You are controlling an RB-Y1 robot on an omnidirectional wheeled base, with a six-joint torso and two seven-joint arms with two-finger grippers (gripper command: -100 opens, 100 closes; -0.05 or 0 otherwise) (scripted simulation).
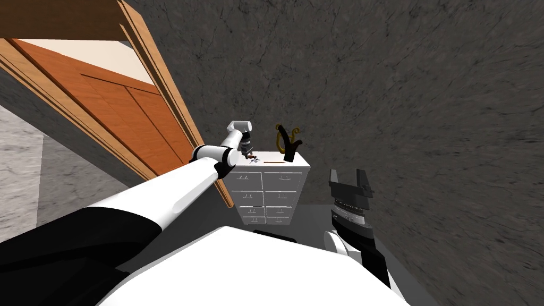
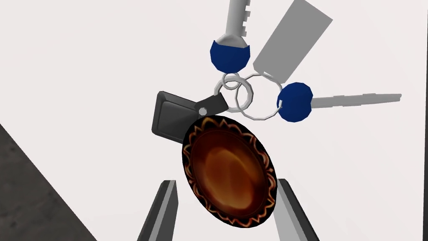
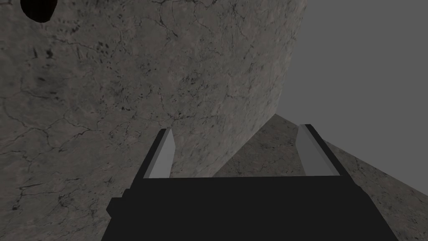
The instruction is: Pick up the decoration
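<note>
- Hovering my left gripper [image 2: 226,181] above the white dresser [image 1: 271,183] top, fingers apart, flanking the oval amber decoration [image 2: 229,171].
- Decoration lies on the dresser, touching a bunch of keys [image 2: 294,101].
- Right gripper [image 3: 237,129] beside the dresser, fingers apart.

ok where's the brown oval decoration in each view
Head view: decoration, a small speck on the white dresser top under the left gripper.
Left wrist view: decoration between the open fingers, beside the keys.
Right wrist view: right gripper, open, aimed elsewhere.
Shared landmark: white dresser top.
</note>
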